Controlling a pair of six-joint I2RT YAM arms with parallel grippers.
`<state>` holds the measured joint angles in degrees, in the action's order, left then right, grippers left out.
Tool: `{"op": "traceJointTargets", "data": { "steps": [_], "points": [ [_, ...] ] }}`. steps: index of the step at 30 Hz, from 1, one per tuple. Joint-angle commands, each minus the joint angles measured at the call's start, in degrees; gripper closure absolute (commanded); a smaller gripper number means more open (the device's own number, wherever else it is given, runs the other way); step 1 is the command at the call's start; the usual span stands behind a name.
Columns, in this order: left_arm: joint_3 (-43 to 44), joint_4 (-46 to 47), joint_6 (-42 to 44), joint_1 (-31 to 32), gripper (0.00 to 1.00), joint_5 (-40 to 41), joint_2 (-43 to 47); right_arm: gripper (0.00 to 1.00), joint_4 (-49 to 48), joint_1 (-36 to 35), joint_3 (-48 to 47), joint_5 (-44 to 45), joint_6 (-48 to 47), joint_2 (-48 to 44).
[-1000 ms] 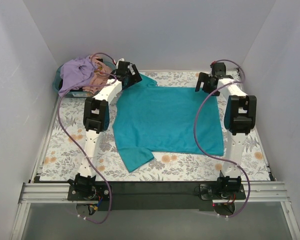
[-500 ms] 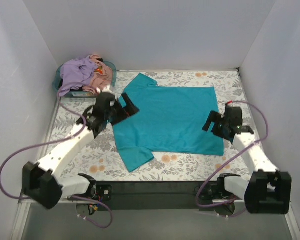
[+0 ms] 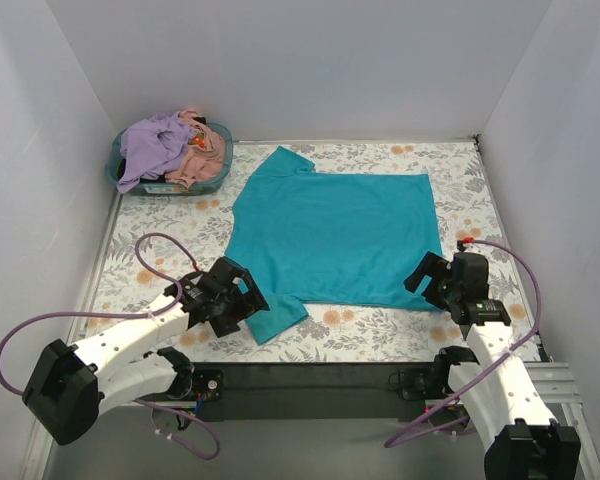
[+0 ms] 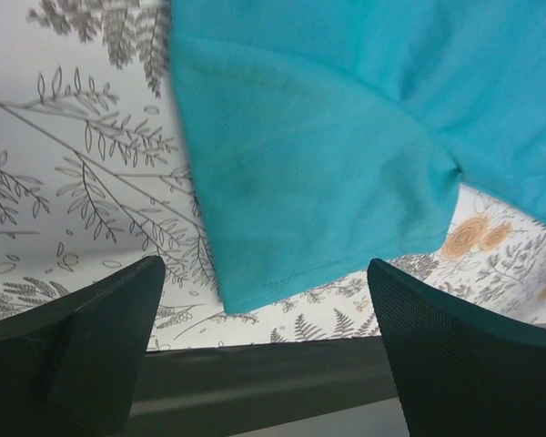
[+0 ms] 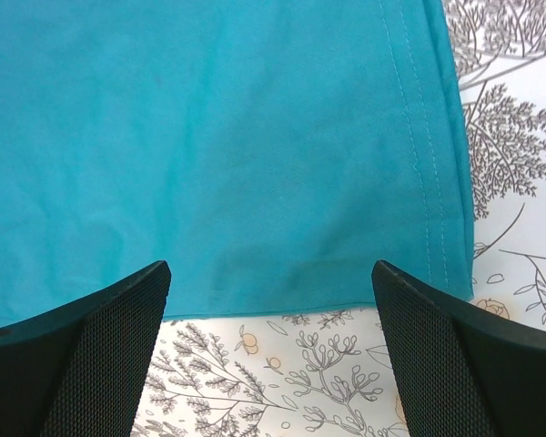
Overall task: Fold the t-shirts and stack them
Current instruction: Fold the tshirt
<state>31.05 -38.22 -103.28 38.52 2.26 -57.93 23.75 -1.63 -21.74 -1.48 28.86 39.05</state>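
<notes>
- Centrally, the teal shirt (image 3: 335, 235) lies spread flat on the flowered table cloth (image 3: 130, 260), its neck edge toward the left and its bottom hem toward the right; one sleeve points to the back edge of the table, the near sleeve (image 3: 275, 318) points to the front edge of the table.
- The left gripper (image 3: 242, 300) sits low at the near left of the shirt, just beside the near sleeve; its jaws stand wide apart and hold nothing; in the left wrist view the sleeve's hemmed end lies between the two black fingers (image 4: 73, 337), with bare table cloth on either side.
- The right gripper (image 3: 427, 280) sits low at the near right corner of the shirt; its jaws also stand wide apart and hold nothing; in the right wrist view the near side edge of the shirt lies between its fingers, the stitched hem and the corner past the right finger's tip.
- Whether either set of fingertips touches the cloth cannot be told.
- The purple shirt (image 3: 150, 145) and the pink shirt (image 3: 205, 160) lie crumpled together in the basket (image 3: 115, 172) at the far left corner, the purple one on the left and spilling over the rim; both are well apart from the grippers.
</notes>
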Motion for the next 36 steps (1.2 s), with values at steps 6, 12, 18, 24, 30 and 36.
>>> {"op": "traceJointTargets", "data": {
  "steps": [6, 12, 18, 24, 30, 36],
  "points": [
    [-5.0, -1.3, -9.4, 5.2, 0.30, -1.9, 1.9, 0.02, -0.7, -0.2, 1.2, 3.9, 1.0, 3.1],
    [-6.1, 3.0, -9.2, 6.0, 0.45, -2.2, -1.2, 0.02, -0.8, -0.2, 1.2, 5.5, 1.5, 2.9],
    [-5.8, 7.3, -8.9, 6.8, 0.74, -4.5, -6.4, 0.02, -0.3, -0.2, 1.6, 7.1, 1.3, 2.8],
    [-6.3, 7.6, -8.2, 7.2, 1.00, -4.8, -4.3, 0.02, 2.5, -0.1, 1.2, 11.0, 4.3, 3.0],
    [-5.6, 5.8, -7.7, 7.2, 1.00, -3.0, 1.8, 0.02, 4.9, -0.1, 1.0, 11.6, 6.7, 1.3],
    [-2.8, 6.3, -5.5, 7.1, 1.00, -1.2, 2.6, 0.01, 5.8, -0.1, 2.9, 8.9, 10.1, -0.7]
  ]
}}
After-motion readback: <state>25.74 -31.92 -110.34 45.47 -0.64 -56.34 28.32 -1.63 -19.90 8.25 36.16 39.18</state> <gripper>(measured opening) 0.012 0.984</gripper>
